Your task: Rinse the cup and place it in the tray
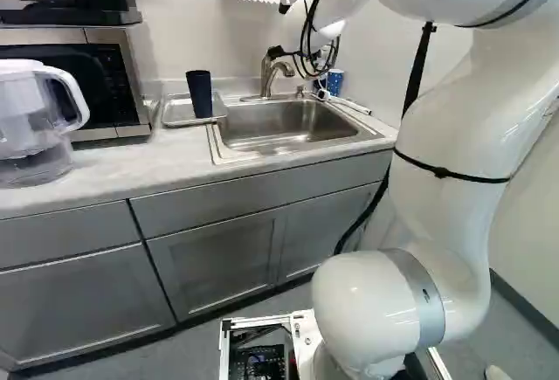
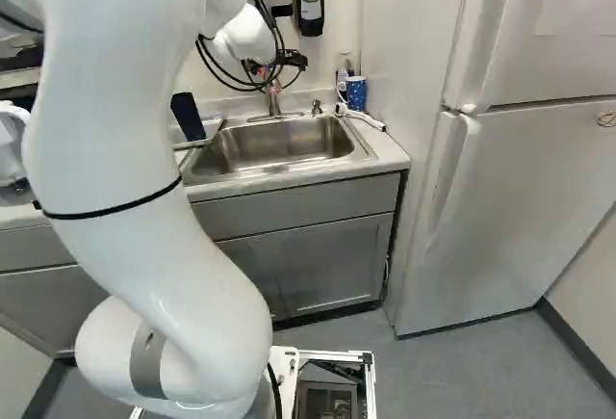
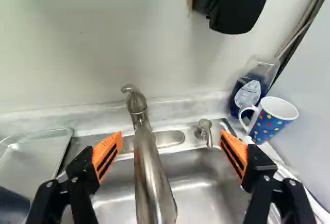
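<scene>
Faces faucet [image 3: 150, 175] with jaws [image 2: 277, 63] wide apart.
Shows white-labelled bottle [image 3: 241, 89] at right, dark tapered cup [image 1: 199, 93] in left tray [image 3: 38, 157].

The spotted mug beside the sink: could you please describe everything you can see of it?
The mug looks ceramic and glossy: blue outside with multicoloured dots, with a white rim and white inside. It stands upright on the counter by the corner of the sink, in front of the soap bottle. Its looped white handle is on the side towards the faucet. Whether it touches the bottle, or holds anything at the bottom, I cannot tell.
</scene>
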{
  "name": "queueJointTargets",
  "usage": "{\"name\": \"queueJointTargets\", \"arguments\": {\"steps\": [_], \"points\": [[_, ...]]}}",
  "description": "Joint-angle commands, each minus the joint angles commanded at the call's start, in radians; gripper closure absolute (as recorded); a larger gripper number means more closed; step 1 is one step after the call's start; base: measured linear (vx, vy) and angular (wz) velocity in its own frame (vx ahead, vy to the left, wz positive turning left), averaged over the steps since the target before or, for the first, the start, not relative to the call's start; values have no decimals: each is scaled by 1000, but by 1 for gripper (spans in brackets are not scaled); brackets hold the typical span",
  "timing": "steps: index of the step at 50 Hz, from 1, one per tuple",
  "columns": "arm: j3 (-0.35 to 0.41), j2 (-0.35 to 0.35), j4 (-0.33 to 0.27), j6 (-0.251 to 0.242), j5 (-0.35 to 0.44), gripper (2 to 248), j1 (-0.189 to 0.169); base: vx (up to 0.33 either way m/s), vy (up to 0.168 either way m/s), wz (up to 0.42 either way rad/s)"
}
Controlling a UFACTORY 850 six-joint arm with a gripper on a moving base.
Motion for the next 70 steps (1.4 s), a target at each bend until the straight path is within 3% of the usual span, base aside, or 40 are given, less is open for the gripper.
{"name": "queueJointTargets", "arguments": {"steps": [50, 70], "points": [[268, 264, 0, 0, -218, 3, 3, 0, 0, 0], [282, 279, 0, 0, -344, 3, 3, 0, 0, 0]]}}
